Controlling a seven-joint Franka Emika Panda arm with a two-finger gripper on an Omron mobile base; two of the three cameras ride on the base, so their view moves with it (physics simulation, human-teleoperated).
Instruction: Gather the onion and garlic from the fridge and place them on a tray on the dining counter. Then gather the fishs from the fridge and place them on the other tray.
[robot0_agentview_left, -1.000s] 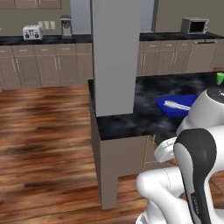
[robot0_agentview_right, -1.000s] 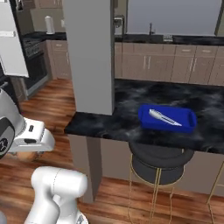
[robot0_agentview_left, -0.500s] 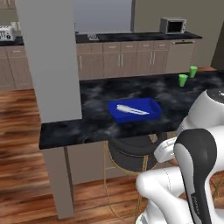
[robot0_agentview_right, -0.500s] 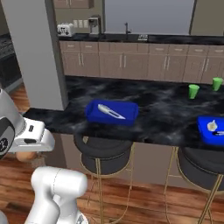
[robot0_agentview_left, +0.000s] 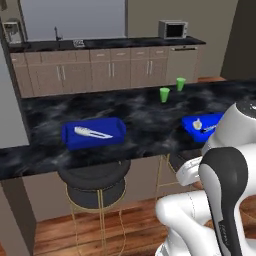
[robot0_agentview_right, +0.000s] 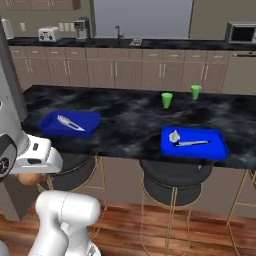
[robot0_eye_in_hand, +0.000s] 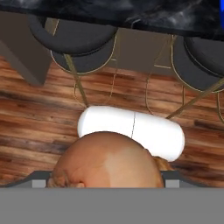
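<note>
While gripper (robot0_eye_in_hand: 107, 186) pinches the onion (robot0_eye_in_hand: 108, 161), dining counter (robot0_agentview_right: 125, 120) beyond, two blue trays on it, stools beneath.

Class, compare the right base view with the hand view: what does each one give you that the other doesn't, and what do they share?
Right base view: the top of the dining counter, with a left tray carrying a fish, a right tray carrying garlic and a slim silver thing, plus two green cups.
Hand view: the onion close up, pale patch on its skin.
Both: onion, black stools, wood floor, counter edge.
</note>
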